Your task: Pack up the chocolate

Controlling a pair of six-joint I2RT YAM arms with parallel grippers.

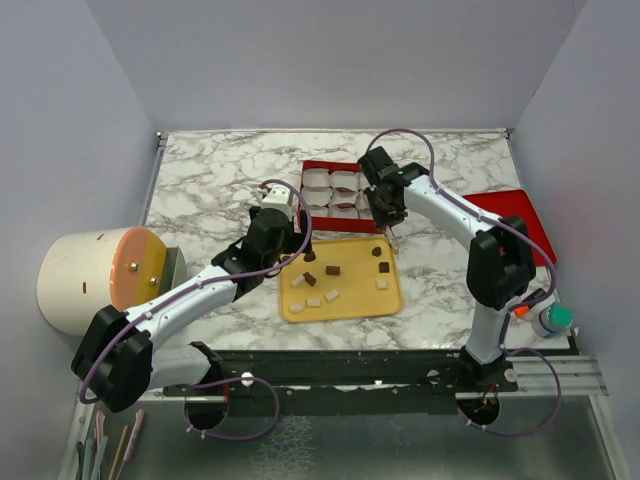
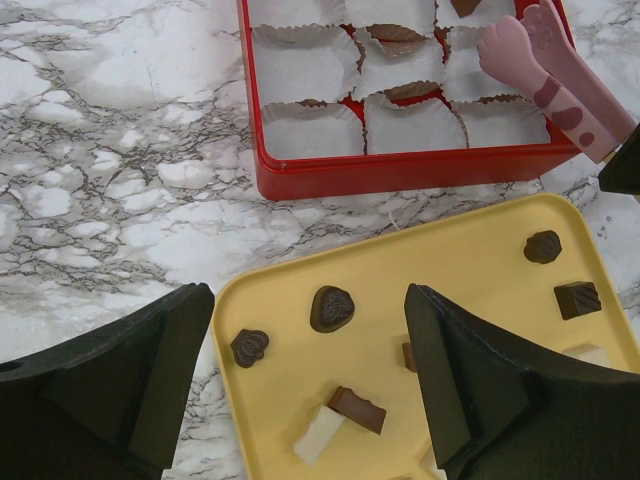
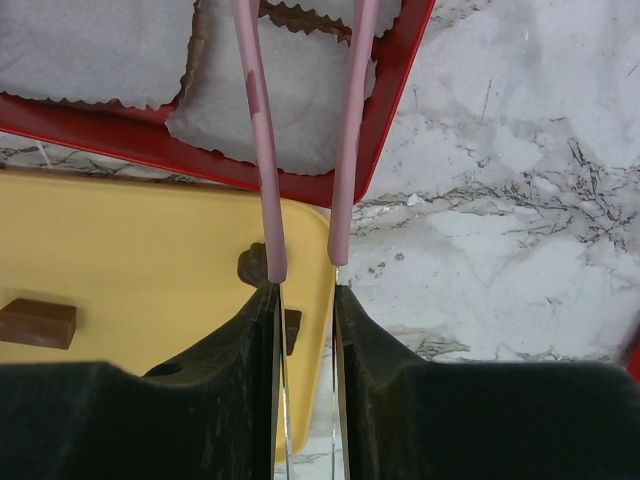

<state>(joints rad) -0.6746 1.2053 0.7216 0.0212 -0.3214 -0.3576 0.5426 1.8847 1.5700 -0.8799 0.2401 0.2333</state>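
Several brown chocolate pieces [image 1: 332, 270] and pale pieces lie on the yellow tray [image 1: 345, 300]. My left gripper [image 1: 290, 245] hovers open and empty over the tray's left part [image 2: 308, 340], with a heart-shaped chocolate [image 2: 332, 308], a crown-shaped one [image 2: 249, 346] and a block [image 2: 358, 408] between its fingers. My right gripper [image 1: 385, 205] is shut on pink tongs [image 3: 258, 150], whose arms stand apart over the near right corner of the red box [image 1: 305, 168] of white paper cups [image 2: 305, 130]. Brown paper shows in a few cups [image 2: 395, 35].
A red lid [image 1: 520, 215] lies at the right. A cream cylinder with an orange end [image 1: 95, 280] stands off the table's left edge. A teal-capped bottle [image 1: 553, 320] sits near the right arm's base. Grey walls surround the marble table [image 1: 220, 180].
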